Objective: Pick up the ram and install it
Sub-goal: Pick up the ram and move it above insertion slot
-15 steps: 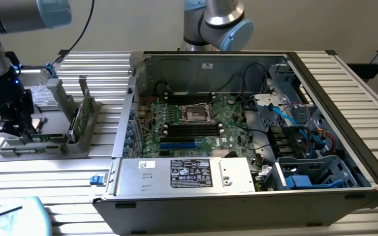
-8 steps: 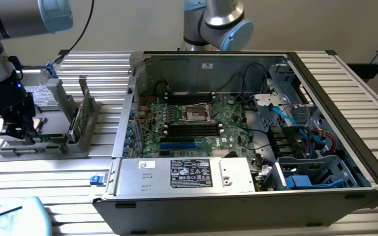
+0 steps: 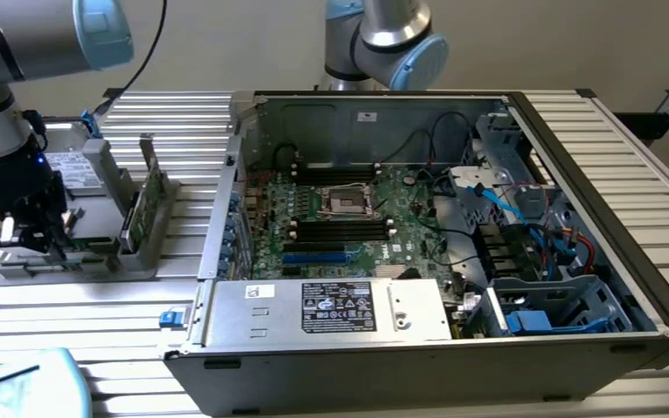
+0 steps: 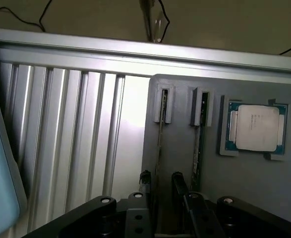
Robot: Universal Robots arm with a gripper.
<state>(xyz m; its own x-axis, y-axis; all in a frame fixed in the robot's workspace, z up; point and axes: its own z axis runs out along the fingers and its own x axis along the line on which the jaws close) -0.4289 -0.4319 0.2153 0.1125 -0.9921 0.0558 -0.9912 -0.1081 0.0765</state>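
Two ram sticks stand on edge in a grey holder point(image 4: 177, 148). One ram stick point(image 4: 159, 144) runs between my gripper's two black fingertips. The other ram stick point(image 4: 198, 144) stands beside it. My gripper point(image 4: 161, 179) is open, with a gap on each side of the stick it straddles. In the exterior view the gripper point(image 3: 32, 237) hangs over the holder point(image 3: 79, 257) at the exterior view's left, and the ram sticks point(image 3: 133, 213) rise upright from it. The motherboard point(image 3: 347, 218) lies in the open computer case.
A square silver processor chip point(image 4: 257, 128) sits in a pocket of the holder beside the ram sticks. The case walls point(image 3: 224, 192) stand high around the motherboard, with cables point(image 3: 521, 218) and a power supply point(image 3: 334, 306) inside. The slatted aluminium table point(image 3: 91, 313) surrounds everything.
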